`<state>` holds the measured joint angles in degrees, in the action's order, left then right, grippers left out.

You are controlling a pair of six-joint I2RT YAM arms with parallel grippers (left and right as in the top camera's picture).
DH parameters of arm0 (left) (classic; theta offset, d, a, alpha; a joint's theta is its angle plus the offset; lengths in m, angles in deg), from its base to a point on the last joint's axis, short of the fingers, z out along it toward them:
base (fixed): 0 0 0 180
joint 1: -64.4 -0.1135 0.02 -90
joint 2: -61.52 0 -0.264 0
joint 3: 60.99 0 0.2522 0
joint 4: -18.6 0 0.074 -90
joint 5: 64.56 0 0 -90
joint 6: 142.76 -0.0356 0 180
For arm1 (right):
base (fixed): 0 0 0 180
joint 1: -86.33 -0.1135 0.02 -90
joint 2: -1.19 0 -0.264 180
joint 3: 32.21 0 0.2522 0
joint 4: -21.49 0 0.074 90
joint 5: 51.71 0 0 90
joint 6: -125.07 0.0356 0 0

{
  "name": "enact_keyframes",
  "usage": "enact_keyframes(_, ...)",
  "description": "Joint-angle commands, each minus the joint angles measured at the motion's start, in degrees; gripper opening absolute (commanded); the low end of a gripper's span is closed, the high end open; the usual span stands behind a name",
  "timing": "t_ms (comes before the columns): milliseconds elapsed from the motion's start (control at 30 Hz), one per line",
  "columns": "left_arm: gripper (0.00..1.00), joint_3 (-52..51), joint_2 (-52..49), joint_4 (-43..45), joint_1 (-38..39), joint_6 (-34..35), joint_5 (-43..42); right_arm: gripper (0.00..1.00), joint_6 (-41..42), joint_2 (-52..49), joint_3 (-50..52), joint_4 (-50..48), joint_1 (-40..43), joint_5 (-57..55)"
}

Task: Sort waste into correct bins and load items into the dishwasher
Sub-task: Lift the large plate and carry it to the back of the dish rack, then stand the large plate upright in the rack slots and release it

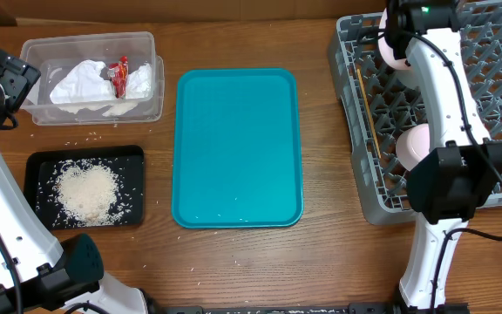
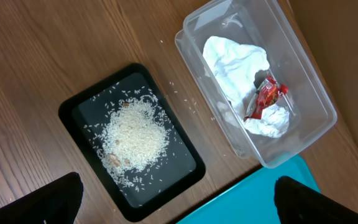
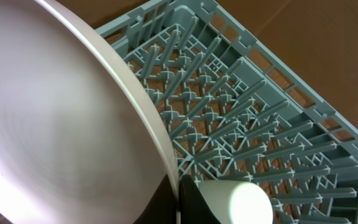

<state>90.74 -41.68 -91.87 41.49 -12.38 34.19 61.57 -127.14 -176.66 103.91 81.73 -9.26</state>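
The plate (image 3: 61,112) fills the left half of the right wrist view, smooth and pinkish-white, tilted over the rack's (image 3: 260,124) pegs. Overhead it shows only as a pale sliver under the arm at the rack's far corner. One dark finger (image 3: 188,202) lies against its rim, so the right gripper (image 1: 396,39) seems clamped on it. The left gripper (image 2: 179,205) hangs wide apart and holds nothing. Its camera shows the napkin (image 2: 235,62) and packet (image 2: 265,99) in the tub (image 2: 188,50) and rice (image 2: 135,137) heaped in the black tray (image 2: 73,109).
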Motion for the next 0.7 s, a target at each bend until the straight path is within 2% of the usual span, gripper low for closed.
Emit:
enact_keyframes(0,1.0,-0.26,-0.57,-0.09,0.07,0.76,0.2,0.04,0.02,0.09,0.42,-0.35,-0.87,-0.94)
enact_keyframes(300,1.0,-0.26,-0.57,-0.09,0.07,0.76,0.2,0.04,-1.38,0.04,6.51,-3.34,-0.98,-1.53)
enact_keyframes(467,1.0,-0.26,-0.57,-0.09,0.07,0.76,0.2,0.04,-1.51,0.11,6.16,-3.63,-1.86,-1.46)
enact_keyframes(600,1.0,-0.26,-0.57,-0.09,0.07,0.76,0.2,0.16,-1.46,0.96,4.59,-2.75,-3.17,-1.44)
enact_keyframes(667,1.0,-0.26,-0.57,-0.09,0.07,0.76,0.2,0.26,-1.44,2.16,3.37,-2.08,-3.96,-1.22)
